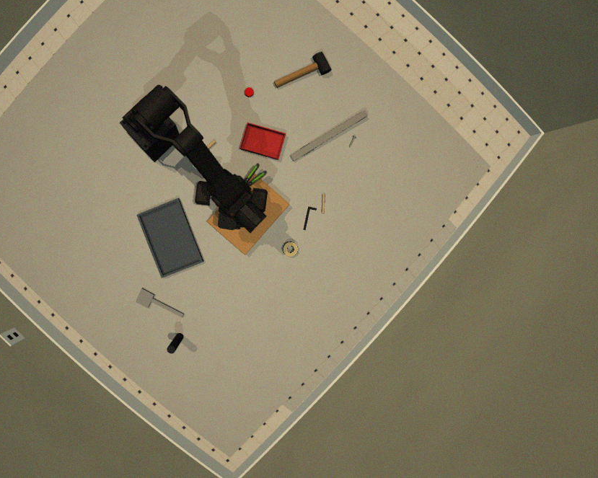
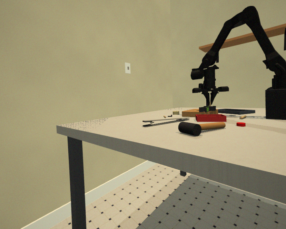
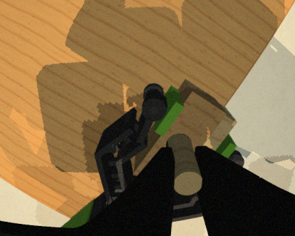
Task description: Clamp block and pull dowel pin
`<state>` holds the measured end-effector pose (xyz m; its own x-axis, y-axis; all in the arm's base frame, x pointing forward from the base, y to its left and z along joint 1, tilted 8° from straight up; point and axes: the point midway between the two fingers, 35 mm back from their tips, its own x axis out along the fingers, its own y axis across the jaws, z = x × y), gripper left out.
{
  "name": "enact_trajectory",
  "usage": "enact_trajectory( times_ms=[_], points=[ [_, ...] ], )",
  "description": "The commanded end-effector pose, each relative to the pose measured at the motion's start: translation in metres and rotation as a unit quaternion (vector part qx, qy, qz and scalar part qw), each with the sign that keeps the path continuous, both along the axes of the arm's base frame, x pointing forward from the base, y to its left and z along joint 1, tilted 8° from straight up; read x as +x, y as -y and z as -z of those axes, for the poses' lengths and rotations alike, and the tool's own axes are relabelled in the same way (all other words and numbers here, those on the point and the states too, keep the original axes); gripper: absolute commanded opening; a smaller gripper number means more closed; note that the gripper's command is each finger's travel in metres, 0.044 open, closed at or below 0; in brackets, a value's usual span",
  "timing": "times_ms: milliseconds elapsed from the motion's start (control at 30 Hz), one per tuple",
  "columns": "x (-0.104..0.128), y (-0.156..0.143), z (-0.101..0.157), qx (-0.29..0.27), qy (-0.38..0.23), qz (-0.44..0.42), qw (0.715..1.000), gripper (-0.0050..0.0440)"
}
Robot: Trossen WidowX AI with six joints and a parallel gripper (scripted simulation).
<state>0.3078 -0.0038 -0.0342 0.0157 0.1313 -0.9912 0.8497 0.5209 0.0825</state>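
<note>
My gripper (image 3: 182, 157) (image 2: 209, 101) is shut on the tan dowel pin (image 3: 185, 165) and holds it upright above the orange wooden board (image 3: 53, 19) (image 1: 256, 237) (image 2: 188, 112). Just below the pin lies the small wooden block (image 3: 204, 108), held between the green jaw pads (image 3: 169, 112) of the black spring clamp (image 3: 118, 155) (image 2: 207, 108). The clamp's green handles (image 1: 254, 174) stick out past the board's edge. I cannot tell whether the pin's lower end is still in the block's hole. In the top view the arm hides the block and the fingers. The bench stop does not show clearly.
A red tray (image 1: 262, 140) (image 2: 210, 117) lies beside the board and a grey tray (image 1: 169, 236) on the other side. A mallet (image 1: 302, 71) (image 2: 199, 127), a ruler (image 1: 329, 135), a red puck (image 1: 249, 91), a tape roll (image 1: 290, 249), a hex key (image 1: 306, 217) and a loose dowel (image 1: 322, 202) lie around.
</note>
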Motion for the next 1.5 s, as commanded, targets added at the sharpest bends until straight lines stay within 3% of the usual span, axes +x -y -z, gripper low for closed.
enact_trajectory(
  times_ms=[0,567,900,1400,1467],
  points=[
    [0.0,0.0003,-0.0025,0.0,-0.003,0.03,1.0,0.0],
    [0.0,0.0004,-0.003,0.004,-0.031,0.236,0.971,0.0],
    [0.0,0.0004,-0.0032,0.006,-0.047,0.361,0.931,0.0],
    [0.0,0.0005,-0.0037,0.009,-0.073,0.554,0.829,0.0],
    [0.0,0.0005,-0.0037,0.009,-0.073,0.554,0.829,0.0]
  ],
)
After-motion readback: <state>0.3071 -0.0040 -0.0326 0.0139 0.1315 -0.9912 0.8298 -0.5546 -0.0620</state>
